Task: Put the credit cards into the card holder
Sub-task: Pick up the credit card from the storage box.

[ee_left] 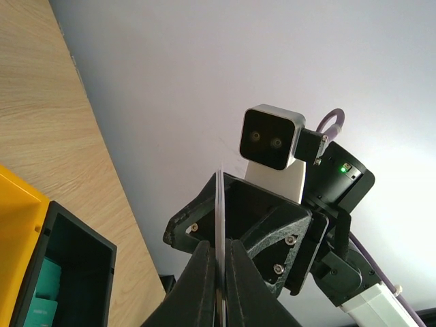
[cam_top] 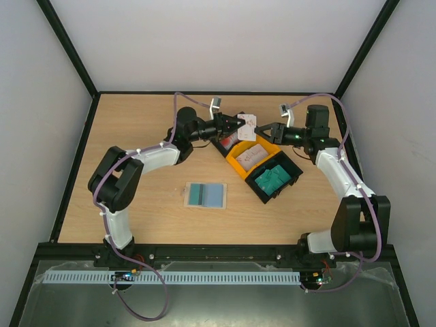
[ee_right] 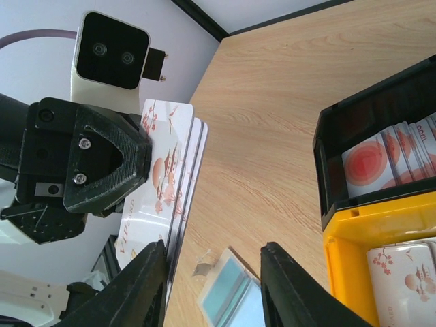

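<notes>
Where 3 bins [cam_top: 238,167] adjoin, left gripper [ee_left: 218,257] pinches 3 cards [ee_right: 167,170].

A row of bins [cam_top: 238,166] lies diagonally on the table [cam_top: 136,122], just right of the frame's centre, with credit cards [cam_top: 272,179] inside. The card holder [cam_top: 206,195] lies apart, lower left of them.

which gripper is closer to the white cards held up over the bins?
Left. The left gripper is shut on the white cards. The right gripper is open just beside them, not gripping them.
</notes>
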